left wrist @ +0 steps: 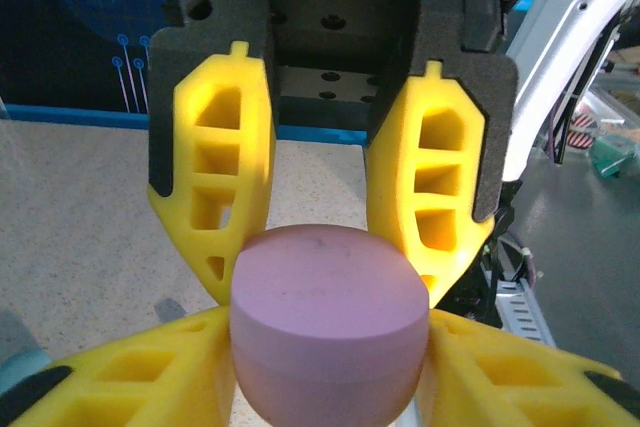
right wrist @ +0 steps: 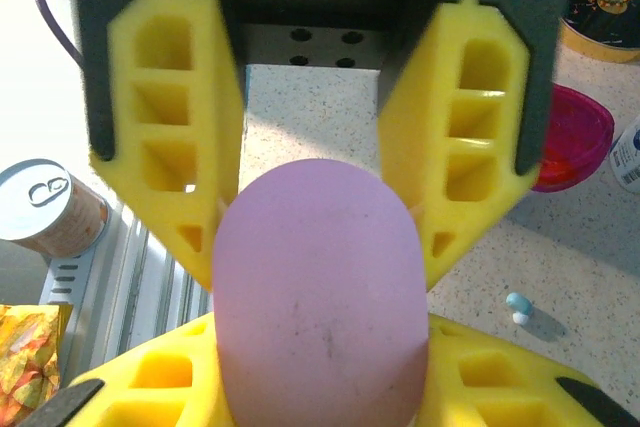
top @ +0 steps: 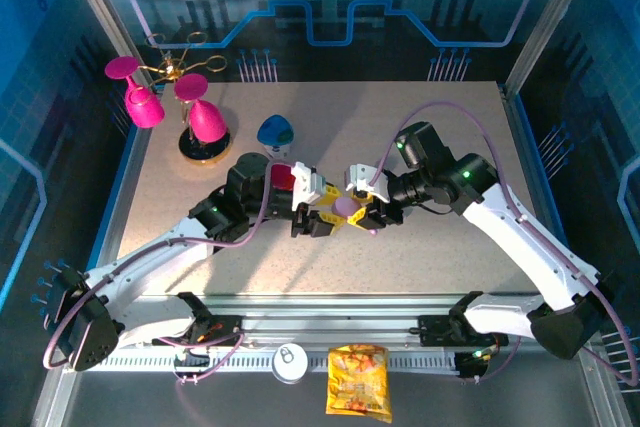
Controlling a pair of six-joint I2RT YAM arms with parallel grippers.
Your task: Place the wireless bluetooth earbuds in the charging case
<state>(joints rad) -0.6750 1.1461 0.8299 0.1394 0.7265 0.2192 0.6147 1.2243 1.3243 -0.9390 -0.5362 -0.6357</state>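
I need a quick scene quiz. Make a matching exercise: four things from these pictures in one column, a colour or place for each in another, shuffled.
Things:
1 case
2 can
3 snack bag
4 earbud

Matches:
A pale blue, lying loose on the table
B lilac, clamped in yellow jaws
C yellow and orange
D silver top with a pull tab

Pairs: 1-B, 2-D, 3-C, 4-A

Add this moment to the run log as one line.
left claw: part open around pinkish-purple pebble-shaped plastic case | right claw: shut on same case | pale blue-grey plastic earbud: loose on table
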